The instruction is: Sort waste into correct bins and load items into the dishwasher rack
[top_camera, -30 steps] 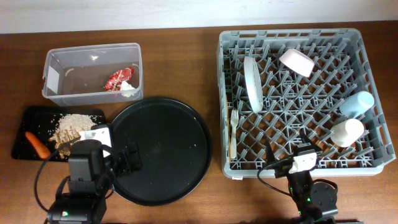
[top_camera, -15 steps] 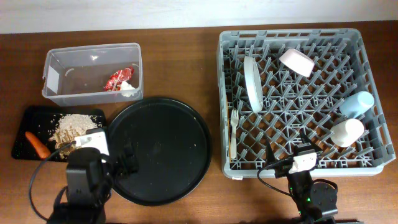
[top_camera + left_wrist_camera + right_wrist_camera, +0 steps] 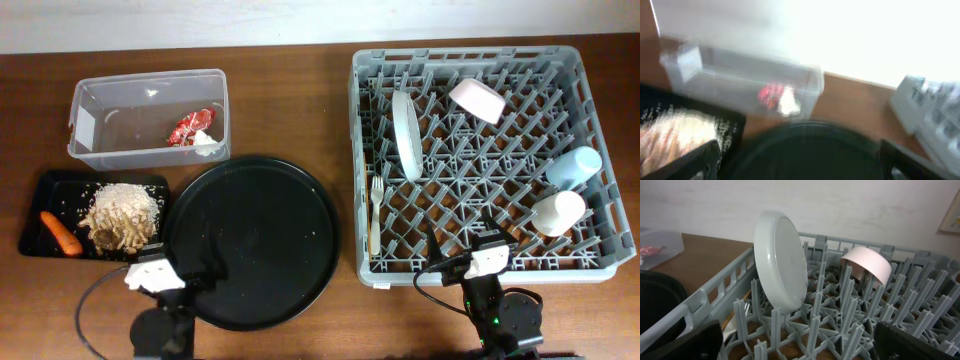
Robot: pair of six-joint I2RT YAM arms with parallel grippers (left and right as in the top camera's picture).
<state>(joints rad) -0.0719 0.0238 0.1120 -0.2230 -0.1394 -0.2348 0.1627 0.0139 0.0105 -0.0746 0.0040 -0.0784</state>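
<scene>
Two bins sit at the left. One shallow black rectangular tray (image 3: 45, 190) at 9 o'clock holds one smooth orange carrot (image 3: 60, 232), one heap of beige crumbly food scraps (image 3: 122, 208) and one small brown lump (image 3: 108, 237). One clear plastic rectangular tub (image 3: 120, 125) at 10 o'clock holds one red crinkled wrapper (image 3: 190, 127) touching one white crumpled tissue (image 3: 207, 146) in its 4 o'clock corner. One large round black tray (image 3: 260, 230) lies just beside both bins. The left gripper (image 3: 797, 152) hangs at its 7 o'clock rim, fingers spread wide and empty. A narrow strip of bare wood separates this tray from the large square grey plastic dishwasher rack (image 3: 590, 90) at 3 o'clock. Among its upright pegs stand one white round plate (image 3: 406, 135) on edge, one pale fork (image 3: 375, 215), one tilted pink bowl (image 3: 477, 100), one small light-blue cup (image 3: 573, 167) and one white cup (image 3: 558, 212). The right gripper (image 3: 797, 330) sits at the rack's 6 o'clock edge, fingers released, grasping nothing.
</scene>
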